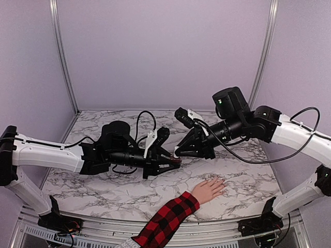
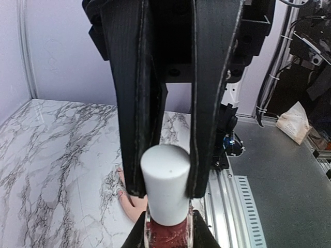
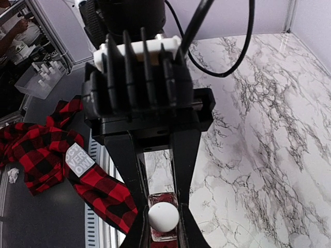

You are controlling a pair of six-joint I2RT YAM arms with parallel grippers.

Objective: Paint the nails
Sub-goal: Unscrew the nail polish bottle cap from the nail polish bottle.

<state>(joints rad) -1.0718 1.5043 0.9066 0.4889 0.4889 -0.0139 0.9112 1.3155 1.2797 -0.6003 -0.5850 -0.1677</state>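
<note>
The dark-red polish bottle [image 1: 177, 161] with its white cap [image 1: 176, 153] hangs in the air between both grippers at the table's middle. My left gripper [image 1: 175, 162] is shut on the glass body [image 2: 168, 235]. My right gripper [image 1: 177, 151] is shut on the cap [image 2: 164, 181], which faces end-on in the right wrist view [image 3: 163, 216]. The pale hand [image 1: 209, 188] with the plaid sleeve [image 1: 168, 219] lies flat below and to the right of the bottle. Its nails are too small to make out from above. A fingertip with a pinkish nail [image 2: 120, 194] shows in the left wrist view.
The marble table [image 1: 93, 186] is walled in by purple panels and metal posts [image 1: 62, 57]. The metal rail [image 1: 103, 230] runs along the near edge. Off the table are plaid cloth [image 3: 41, 150], a bin of small bottles [image 3: 41, 77] and a paper bag [image 2: 295, 121].
</note>
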